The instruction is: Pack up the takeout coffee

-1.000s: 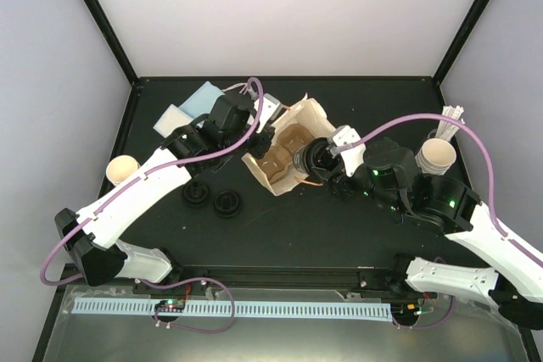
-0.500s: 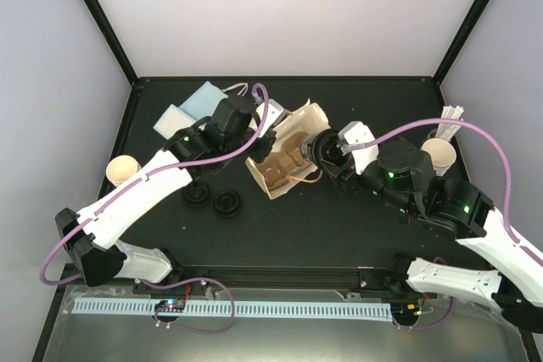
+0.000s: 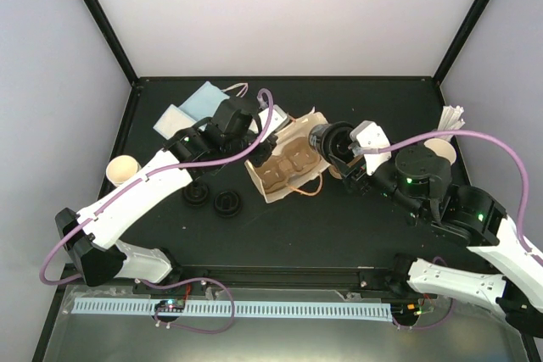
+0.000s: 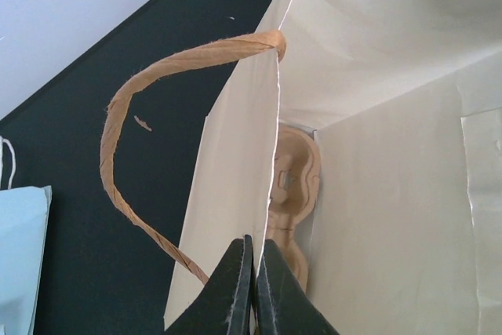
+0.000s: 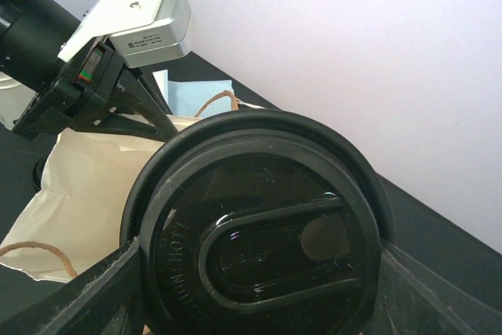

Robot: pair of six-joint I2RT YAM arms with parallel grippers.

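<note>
A single cream-beige paper cup stands open-topped at the table's left edge, apart from both grippers. My right gripper is shut on a cup with a black lid, held just right of the cream paper bag. The lid fills the right wrist view, my fingers on either side. My left gripper is shut on the bag's rim. In the left wrist view its jaws pinch the bag wall. The brown pulp carrier lies inside the bag and also shows in the left wrist view.
Two loose black lids lie front left of the bag. Pale blue and white packets lie at the back left. A stack of cups with white sticks stands at the right. The bag's twine handle trails forward.
My right gripper has carried the black-lidded cup right and back, from over the carrier to beside the bag. The bag's mouth has shifted and flattened a little.
</note>
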